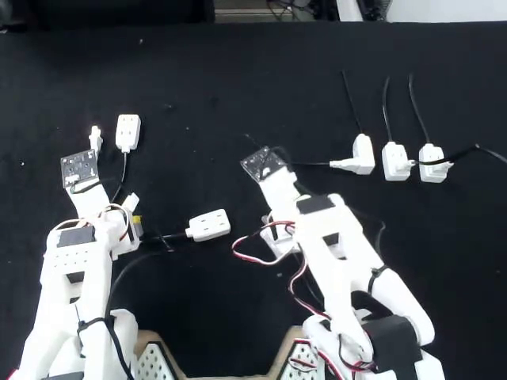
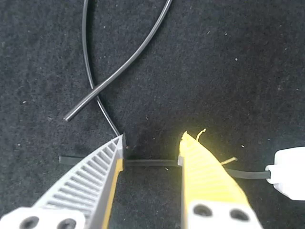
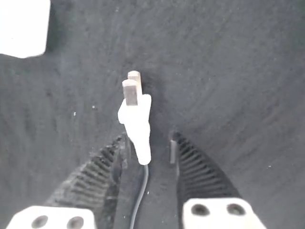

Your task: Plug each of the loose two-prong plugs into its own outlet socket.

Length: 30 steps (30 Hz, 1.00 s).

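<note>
A white two-prong plug (image 3: 136, 117) lies on the black cloth between the fingers of my open right gripper (image 3: 147, 139), prongs pointing away and its body against one finger. A corner of a white socket (image 3: 24, 26) shows beyond it. My left gripper (image 2: 152, 145) is open, with both fingers over a thin black cable (image 2: 150, 163) that runs to a white outlet socket (image 2: 290, 179). In the high view that socket (image 1: 210, 224) lies between the two arms. Another loose plug (image 1: 95, 138) lies beside a second socket (image 1: 127, 131) at the far left.
Three white sockets (image 1: 394, 161) sit in a row at the right, each with a cable, and a plug (image 1: 341, 165) sits at the leftmost one. Loose black cables (image 2: 124, 62) cross the cloth near the left gripper. Red and white wires (image 1: 265, 249) hang by the right arm.
</note>
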Available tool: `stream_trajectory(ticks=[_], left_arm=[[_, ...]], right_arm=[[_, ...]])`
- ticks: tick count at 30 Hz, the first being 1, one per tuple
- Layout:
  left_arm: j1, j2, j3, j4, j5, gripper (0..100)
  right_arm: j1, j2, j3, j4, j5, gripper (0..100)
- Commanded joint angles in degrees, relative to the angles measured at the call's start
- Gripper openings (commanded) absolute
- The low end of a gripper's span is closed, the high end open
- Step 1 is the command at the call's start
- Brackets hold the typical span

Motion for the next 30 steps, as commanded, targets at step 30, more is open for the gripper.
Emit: stream_trajectory(ticks=[30], left_arm=[[-0.7, -1.4, -0.4, -0.6, 0.3, 19]], right_arm=[[1.2, -0.9, 2.4, -5.4, 0.9, 8.0]])
